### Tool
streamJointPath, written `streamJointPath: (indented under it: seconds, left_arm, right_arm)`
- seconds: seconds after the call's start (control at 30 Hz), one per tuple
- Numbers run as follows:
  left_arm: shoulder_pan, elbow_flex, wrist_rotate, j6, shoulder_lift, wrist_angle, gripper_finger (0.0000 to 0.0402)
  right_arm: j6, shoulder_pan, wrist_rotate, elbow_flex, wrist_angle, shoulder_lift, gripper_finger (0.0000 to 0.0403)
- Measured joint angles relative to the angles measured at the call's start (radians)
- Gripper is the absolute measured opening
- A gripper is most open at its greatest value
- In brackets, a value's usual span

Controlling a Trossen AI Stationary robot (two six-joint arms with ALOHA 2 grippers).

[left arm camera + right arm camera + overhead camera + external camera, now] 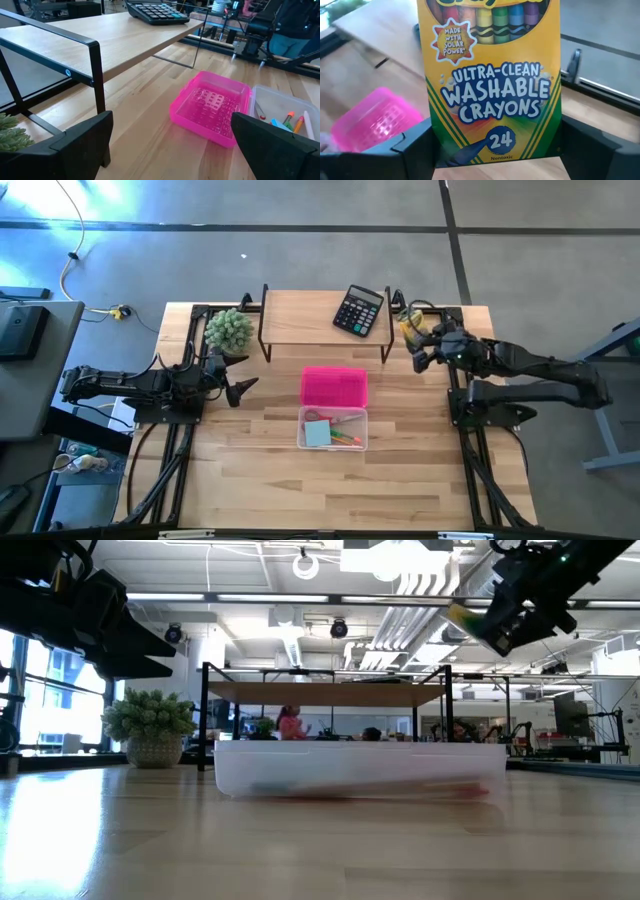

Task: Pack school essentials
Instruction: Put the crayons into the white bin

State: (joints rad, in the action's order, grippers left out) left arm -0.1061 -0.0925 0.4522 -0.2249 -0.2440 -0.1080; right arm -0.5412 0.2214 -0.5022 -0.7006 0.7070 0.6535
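The yellow-and-green cardboard crayon box (492, 80), printed "Ultra-Clean Washable Crayons 24", is pinched upright in the right tool (420, 350), raised in the air near the tabletop's (260, 470) far right corner. The left tool (243, 390) hangs spread near the left edge, beside the fuzzy green plant ball (229, 329). Bare wood lies open toward the near edge. At centre, a clear plastic bin (332, 429) holds a light-blue square notepad (318, 434) and thin pencils (347, 439); its pink translucent lid (334, 386) touches its far side.
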Motion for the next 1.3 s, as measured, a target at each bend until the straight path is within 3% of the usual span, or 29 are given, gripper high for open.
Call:
streamJointPath:
  seconds: [0.57,1.03,1.3]
  left_arm:
    - [0.000,0.000,0.000,0.000,0.000,0.000,0.0394]
    - [0.000,0.000,0.000,0.000,0.000,0.000,0.0394]
    - [0.000,0.000,0.000,0.000,0.000,0.000,0.0394]
  right_arm:
    - [-0.111,-0.404,-0.010,-0.177,-0.009,0.435,0.0328]
    - [0.051,-0.496,0.172,-0.426,-0.018,0.930,0.0328]
    - [0.108,-0.518,0.297,-0.527,-0.008,1.099,0.0328]
